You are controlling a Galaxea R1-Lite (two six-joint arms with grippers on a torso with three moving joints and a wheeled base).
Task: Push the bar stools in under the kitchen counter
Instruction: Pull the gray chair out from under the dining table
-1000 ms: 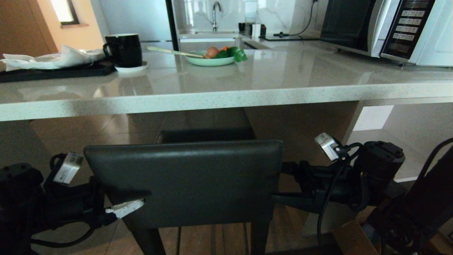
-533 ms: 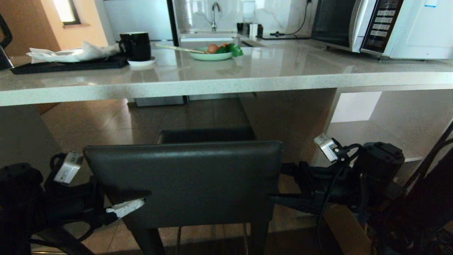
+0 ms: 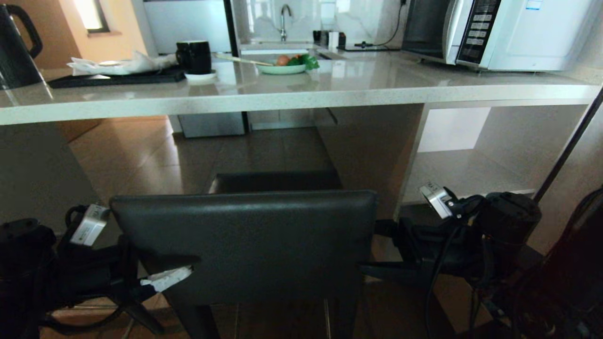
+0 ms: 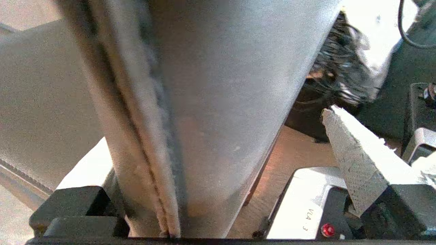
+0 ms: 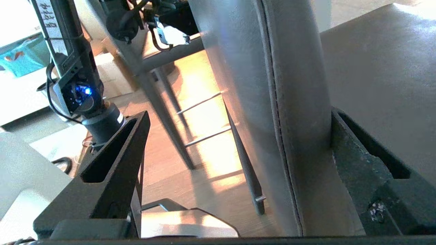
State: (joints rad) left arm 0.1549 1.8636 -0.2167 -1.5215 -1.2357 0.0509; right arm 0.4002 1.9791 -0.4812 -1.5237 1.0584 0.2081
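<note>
Head view: bar stool (image 3: 245,245) between spread fingers (image 3: 166,278).

A home kitchen.
A long speckled stone counter (image 3: 292,96) carries a microwave (image 3: 499,33), a kettle (image 3: 16,47), a black mug (image 3: 195,56) and a plate of vegetables (image 3: 285,66); a sink tap (image 3: 284,19) stands behind, a stool (image 3: 245,240) in front.
</note>
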